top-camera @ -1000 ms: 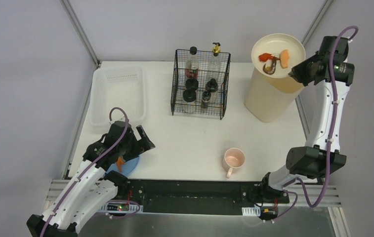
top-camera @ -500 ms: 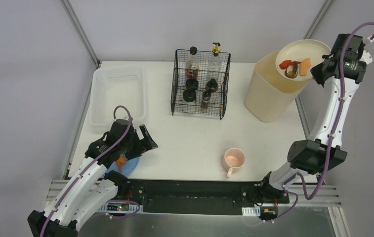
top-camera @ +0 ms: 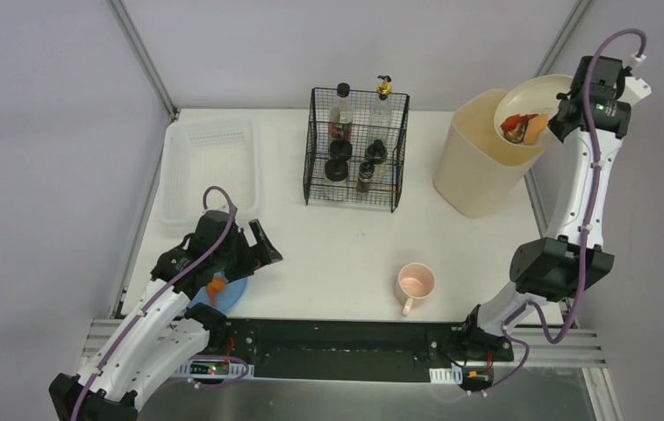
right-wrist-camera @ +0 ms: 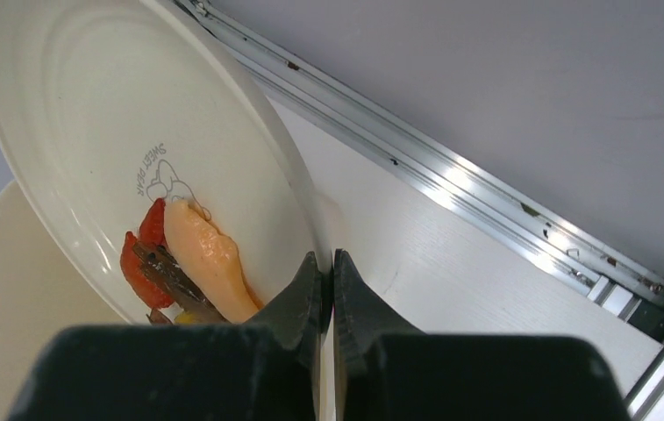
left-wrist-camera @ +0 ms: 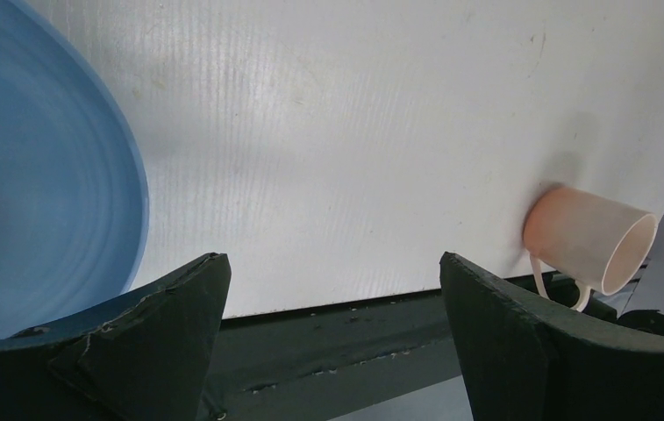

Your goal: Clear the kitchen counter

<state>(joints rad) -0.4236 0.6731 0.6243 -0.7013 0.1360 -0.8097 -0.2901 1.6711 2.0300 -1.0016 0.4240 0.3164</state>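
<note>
Kitchen counter (top-camera: 328, 246): white top, spanned workspace ahead of both arms.
Cream bin (top-camera: 473, 175): stood far right.
Wire basket (top-camera: 354, 153), bottles inside: far centre.
Translucent tray (top-camera: 210, 167): far left.
Cream plate (right-wrist-camera: 117, 114): tilted over bin, food scraps (right-wrist-camera: 201, 254) at low edge. Right gripper (right-wrist-camera: 326, 263) pinched rim, jaws closed tight.
Blue plate (left-wrist-camera: 39, 175): near left. Left gripper (left-wrist-camera: 332, 263) hovered at its edge, jaws wide, nothing held.
Pink mug (top-camera: 416, 283): near centre, upright.

White left arm (top-camera: 148, 320) and right arm (top-camera: 584, 189), black joints, purple cables (top-camera: 622, 32), black wedge fingers (left-wrist-camera: 135, 342) (slightly scuffed)
</note>
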